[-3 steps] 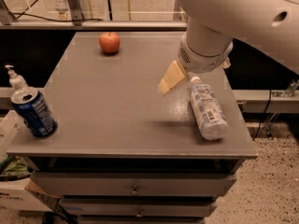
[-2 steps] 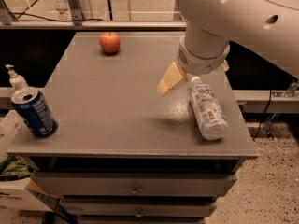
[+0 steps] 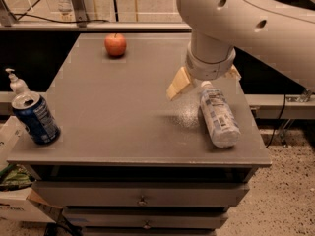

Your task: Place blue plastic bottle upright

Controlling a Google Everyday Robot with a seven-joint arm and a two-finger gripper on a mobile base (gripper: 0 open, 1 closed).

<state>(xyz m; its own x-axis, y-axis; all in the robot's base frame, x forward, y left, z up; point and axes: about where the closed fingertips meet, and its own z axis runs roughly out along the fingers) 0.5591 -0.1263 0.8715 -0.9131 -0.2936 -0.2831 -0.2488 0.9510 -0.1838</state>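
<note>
As the blue plastic bottle point(image 3: 219, 114) is lying on its side by the table's point(image 3: 123, 117) right edge, I am holding the gripper point(image 3: 203, 82), jaws spread, over its cap end. I am aiming to close squarely there before tipping it up.

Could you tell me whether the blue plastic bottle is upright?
No, the blue plastic bottle lies on its side, cap toward the gripper above.

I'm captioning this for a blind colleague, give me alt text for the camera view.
A clear water bottle lies on its side on a grey cabinet top, its cap under the robot's open gripper. An apple sits at the back, a blue can front left.
</note>
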